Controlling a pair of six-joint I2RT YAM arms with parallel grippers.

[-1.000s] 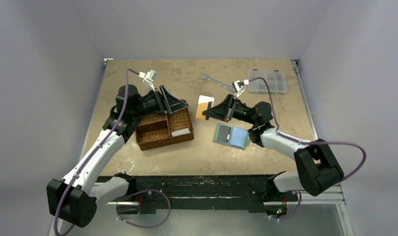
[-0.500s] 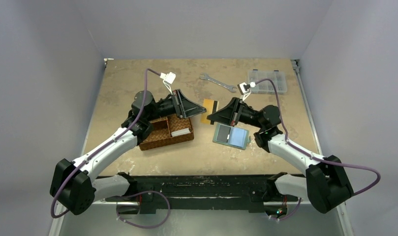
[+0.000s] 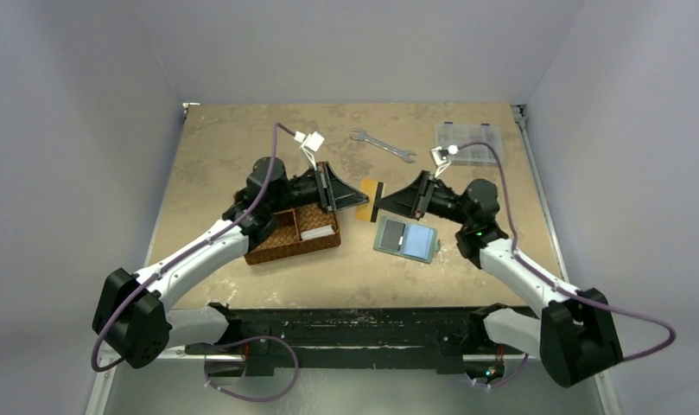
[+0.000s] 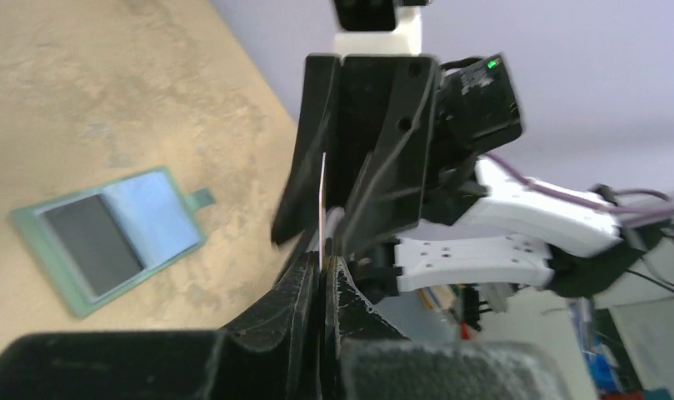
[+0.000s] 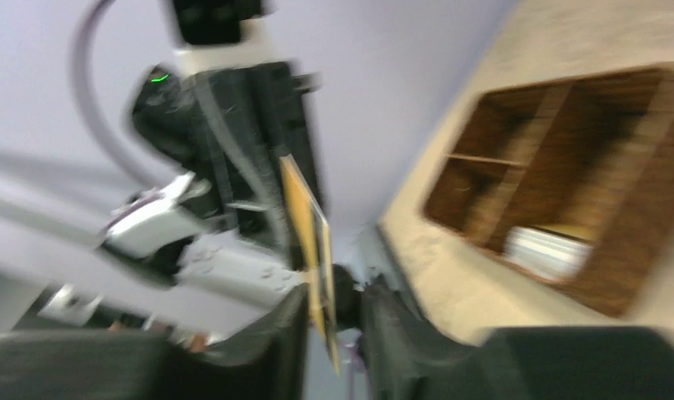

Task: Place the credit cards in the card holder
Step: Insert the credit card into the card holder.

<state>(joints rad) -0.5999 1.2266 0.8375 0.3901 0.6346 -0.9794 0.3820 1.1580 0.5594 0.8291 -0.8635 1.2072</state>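
Note:
An orange-yellow credit card (image 3: 369, 187) hangs in the air between my two grippers, above the table's middle. My left gripper (image 3: 361, 198) is shut on the card's left edge; in the left wrist view the card (image 4: 323, 196) shows edge-on, pinched at the fingertips (image 4: 323, 260). My right gripper (image 3: 379, 203) faces it with its jaws open, and the card (image 5: 304, 221) stands loose in the gap (image 5: 333, 312). The card holder (image 3: 405, 238) lies open and flat just below, showing a dark panel and a blue one (image 4: 108, 237).
A brown woven basket (image 3: 276, 245) sits under my left arm with white cards (image 3: 316, 232) in its right compartment (image 5: 550, 250). A wrench (image 3: 382, 145) and a clear plastic compartment box (image 3: 469, 143) lie at the back right.
My left gripper swung right from over the basket and shut on the orange card. My right gripper, which held the card, has opened its jaws and shifted right.

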